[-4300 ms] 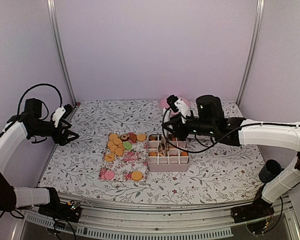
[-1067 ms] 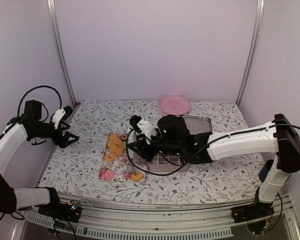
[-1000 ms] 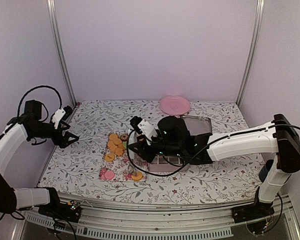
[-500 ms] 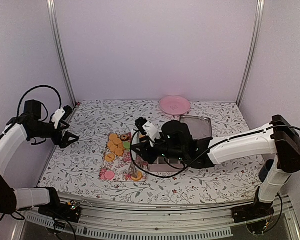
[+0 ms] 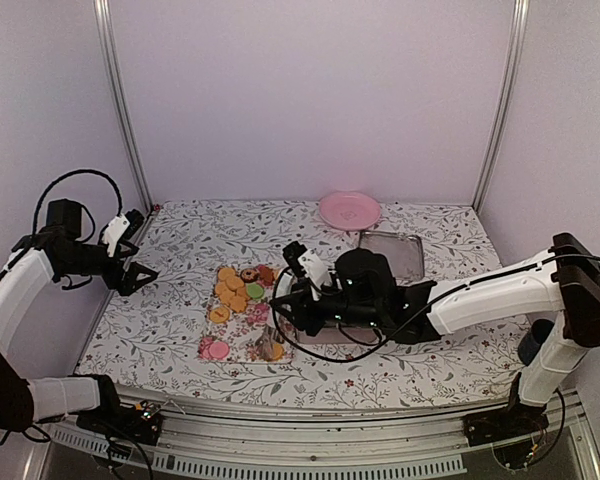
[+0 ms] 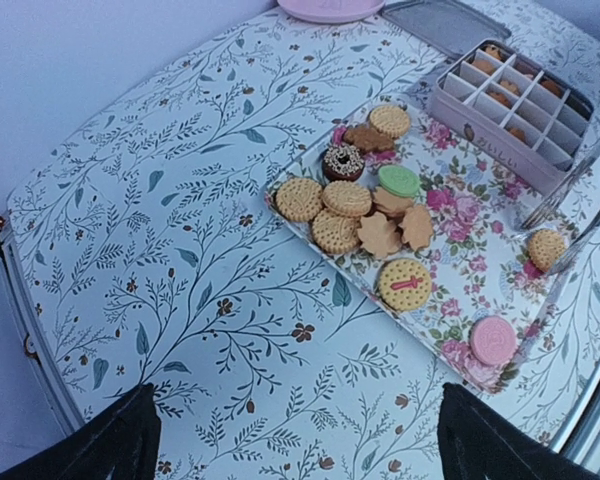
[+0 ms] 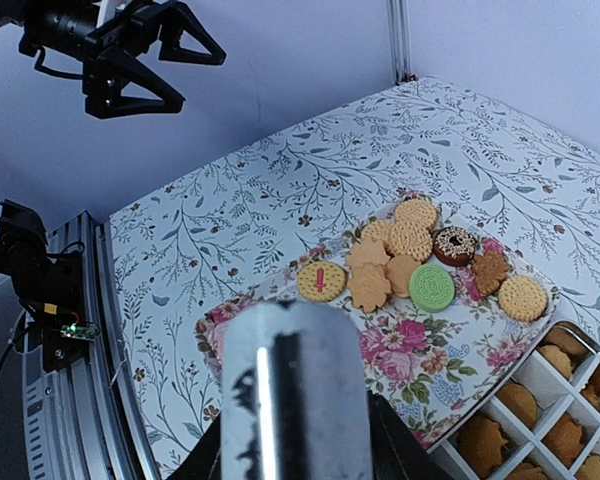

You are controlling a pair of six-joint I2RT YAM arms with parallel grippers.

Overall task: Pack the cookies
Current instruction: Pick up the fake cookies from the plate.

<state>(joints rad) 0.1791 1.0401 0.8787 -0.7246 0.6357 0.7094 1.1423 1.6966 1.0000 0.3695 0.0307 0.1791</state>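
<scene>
The cookies lie in a cluster on a floral tray, mostly golden, with a green one and a dark doughnut-shaped one. More cookies fill a divided tin box. My right gripper is shut on metal tongs. The tongs slant down to the tray's near end, their tips either side of a round golden cookie. A pink cookie lies close by. My left gripper hangs open over the cloth at the far left, holding nothing.
A pink plate stands at the back, and the tin's lid lies behind my right arm. The right arm covers most of the box in the top view. Floral cloth spreads between the left gripper and the tray.
My right arm has moved to the left and nearer, bringing the tongs' tips down at the tray's near end. The left arm has stayed put.
</scene>
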